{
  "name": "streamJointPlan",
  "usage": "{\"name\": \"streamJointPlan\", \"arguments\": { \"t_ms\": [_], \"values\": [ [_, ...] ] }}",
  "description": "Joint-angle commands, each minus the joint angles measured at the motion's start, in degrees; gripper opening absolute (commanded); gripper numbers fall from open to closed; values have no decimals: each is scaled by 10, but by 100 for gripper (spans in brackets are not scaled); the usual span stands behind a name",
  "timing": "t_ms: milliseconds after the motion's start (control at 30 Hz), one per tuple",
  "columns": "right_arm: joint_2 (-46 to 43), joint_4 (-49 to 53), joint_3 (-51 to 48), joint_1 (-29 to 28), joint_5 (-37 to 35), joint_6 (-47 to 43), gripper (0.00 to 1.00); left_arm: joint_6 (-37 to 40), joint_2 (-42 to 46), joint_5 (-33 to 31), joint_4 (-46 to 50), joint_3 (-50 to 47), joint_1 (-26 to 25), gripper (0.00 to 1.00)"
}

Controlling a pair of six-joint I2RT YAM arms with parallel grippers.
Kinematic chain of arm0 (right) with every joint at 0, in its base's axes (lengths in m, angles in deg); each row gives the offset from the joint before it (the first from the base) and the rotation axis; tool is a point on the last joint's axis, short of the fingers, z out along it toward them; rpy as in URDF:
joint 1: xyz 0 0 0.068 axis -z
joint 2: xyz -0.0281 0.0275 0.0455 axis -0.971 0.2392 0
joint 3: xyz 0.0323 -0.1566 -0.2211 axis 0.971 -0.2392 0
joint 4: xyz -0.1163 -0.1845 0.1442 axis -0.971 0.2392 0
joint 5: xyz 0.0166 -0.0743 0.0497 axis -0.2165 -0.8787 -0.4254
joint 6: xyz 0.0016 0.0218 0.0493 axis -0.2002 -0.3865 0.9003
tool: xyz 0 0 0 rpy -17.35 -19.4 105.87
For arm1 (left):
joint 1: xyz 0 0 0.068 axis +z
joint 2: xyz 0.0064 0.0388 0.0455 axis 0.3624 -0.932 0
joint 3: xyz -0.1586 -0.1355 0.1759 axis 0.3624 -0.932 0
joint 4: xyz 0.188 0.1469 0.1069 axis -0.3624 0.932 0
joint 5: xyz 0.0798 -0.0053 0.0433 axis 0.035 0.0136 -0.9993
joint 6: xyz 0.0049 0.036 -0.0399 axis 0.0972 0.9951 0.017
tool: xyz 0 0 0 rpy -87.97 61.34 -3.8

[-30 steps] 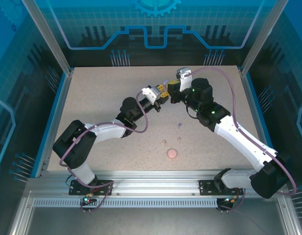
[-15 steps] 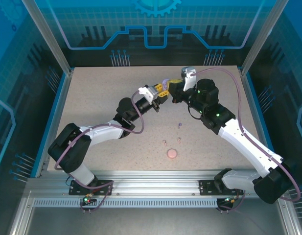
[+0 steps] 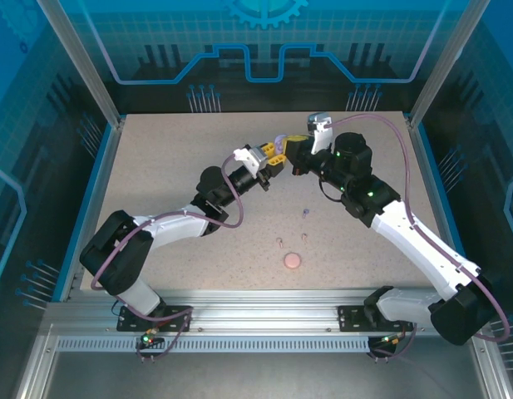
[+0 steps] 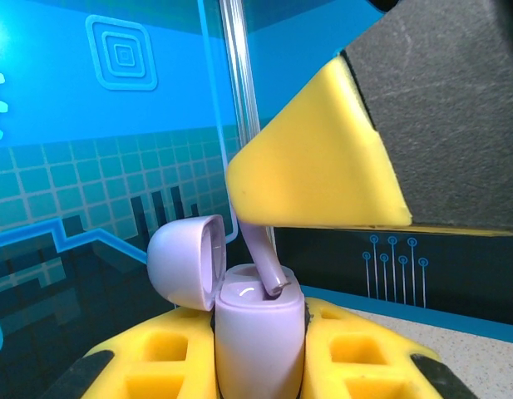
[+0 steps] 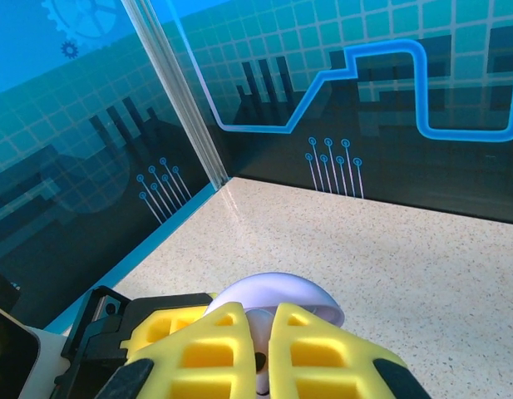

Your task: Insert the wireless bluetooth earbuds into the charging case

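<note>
Now both arms have steadied: left end effector (image 4: 260,366) clamps the open charging case (image 4: 260,328), right end effector (image 5: 260,332) pinches a purple earbud (image 4: 264,262), stem tip inside it, so seating looks close

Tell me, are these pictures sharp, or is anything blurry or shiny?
Left wrist view: purple charging case crisp, a white glint inside beside the purple earbud. Top external view: even light, loose earbuds mere specks. Right wrist view: speckled table sharp.
</note>
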Motion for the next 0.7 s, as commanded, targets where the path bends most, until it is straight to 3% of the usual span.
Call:
{"name": "streamJointPlan", "arguments": {
  "t_ms": [0,667],
  "values": [
    [1,54,-6,9,7,-3,8,0,38,8,-80,6,-1,0],
    [5,107,-17,6,29,-48,8,3,35,8,-70,18,-1,0]
  ]
}}
